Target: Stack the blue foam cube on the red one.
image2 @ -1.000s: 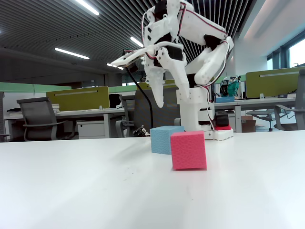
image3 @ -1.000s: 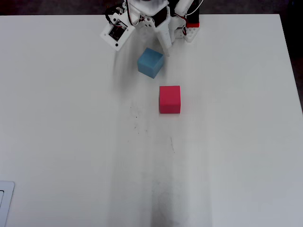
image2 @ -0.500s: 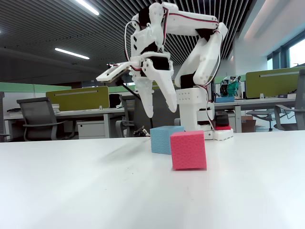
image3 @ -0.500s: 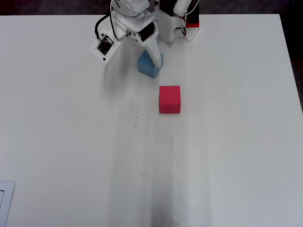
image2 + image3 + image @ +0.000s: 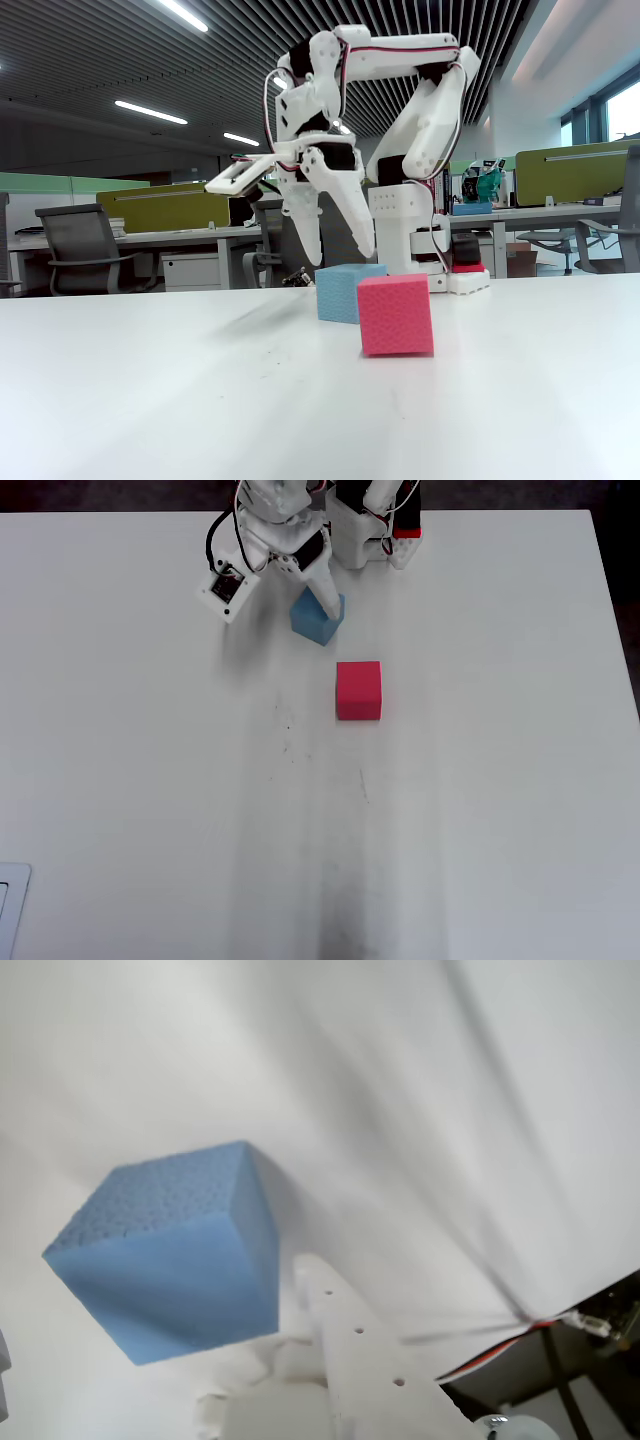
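The blue foam cube [image 5: 316, 622] rests on the white table close to the arm's base, and the fixed view shows the same cube [image 5: 343, 291] behind the red one. The red one [image 5: 359, 690] sits apart from it, nearer the table's middle, and stands in front in the fixed view [image 5: 396, 315]. My gripper [image 5: 338, 262] hangs open just above the blue cube, one finger on either side of its top. In the overhead view a white finger [image 5: 323, 592] covers part of the cube. The wrist view shows the blue cube [image 5: 170, 1255] large, beside a white finger [image 5: 350, 1350].
The arm's white base [image 5: 368, 525] with a small red part [image 5: 407, 530] stands at the table's far edge. A white object [image 5: 10, 905] pokes in at the overhead view's lower left corner. Faint dark specks [image 5: 290, 725] mark the table near the cubes.
The arm has swung out from its base and come down, so the open fingers now hang lower and closer around the blue cube. Neither cube has moved.
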